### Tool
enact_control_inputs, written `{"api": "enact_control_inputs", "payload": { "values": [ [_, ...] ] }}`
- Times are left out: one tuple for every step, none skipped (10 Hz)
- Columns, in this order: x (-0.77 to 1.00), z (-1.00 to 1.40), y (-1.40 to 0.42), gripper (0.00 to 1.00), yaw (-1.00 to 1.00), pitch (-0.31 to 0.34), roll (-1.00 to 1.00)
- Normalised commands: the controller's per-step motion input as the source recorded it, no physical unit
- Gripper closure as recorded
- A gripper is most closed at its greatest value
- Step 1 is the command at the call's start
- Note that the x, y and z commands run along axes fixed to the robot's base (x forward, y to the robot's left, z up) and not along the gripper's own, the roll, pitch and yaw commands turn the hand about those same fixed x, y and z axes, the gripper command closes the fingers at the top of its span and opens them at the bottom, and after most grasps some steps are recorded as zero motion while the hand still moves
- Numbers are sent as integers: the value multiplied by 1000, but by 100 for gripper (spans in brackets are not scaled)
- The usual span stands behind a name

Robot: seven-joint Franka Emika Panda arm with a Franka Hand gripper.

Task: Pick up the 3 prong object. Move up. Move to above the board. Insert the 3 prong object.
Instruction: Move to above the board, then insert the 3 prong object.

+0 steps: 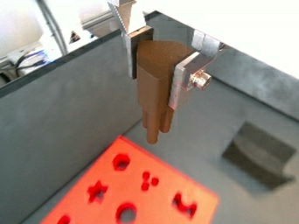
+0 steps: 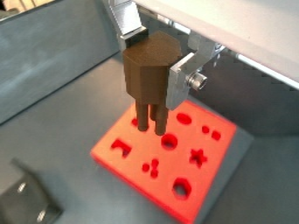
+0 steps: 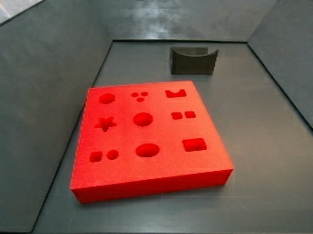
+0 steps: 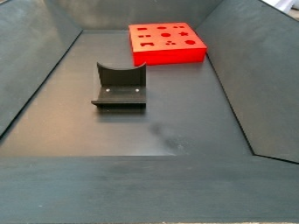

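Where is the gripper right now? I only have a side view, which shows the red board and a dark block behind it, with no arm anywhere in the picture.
Observer: The gripper shows only in the wrist views. It is shut on the 3 prong object, raised off the floor.

Operator: Is it above the board?

Observer: In a wrist view the prongs hang in front of the board, near one edge. In neither wrist view do the prongs touch it, so the piece is not inserted.

Operator: Which cut-out does it suit?

Observer: The three small holes, beside a round hole near a corner of the board.

Operator: What is the dark block?

Observer: It is the fixture, standing apart from the board.
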Motion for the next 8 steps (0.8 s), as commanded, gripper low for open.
{"api": "enact_control_inputs", "payload": {
  "values": [
    [547, 62, -743, 100, 11, 135, 54],
    [331, 42, -401, 100, 9, 127, 74],
    [210, 40, -242, 100, 10, 97, 68],
    [-9, -17, 0, 100, 0, 0, 0],
    [0, -137, 57, 100, 0, -1, 10],
    [17, -234, 209, 100, 86, -4, 44],
    [9, -323, 231, 100, 114, -16, 76],
    [0, -406, 126, 100, 86, -20, 137]
  ]
}}
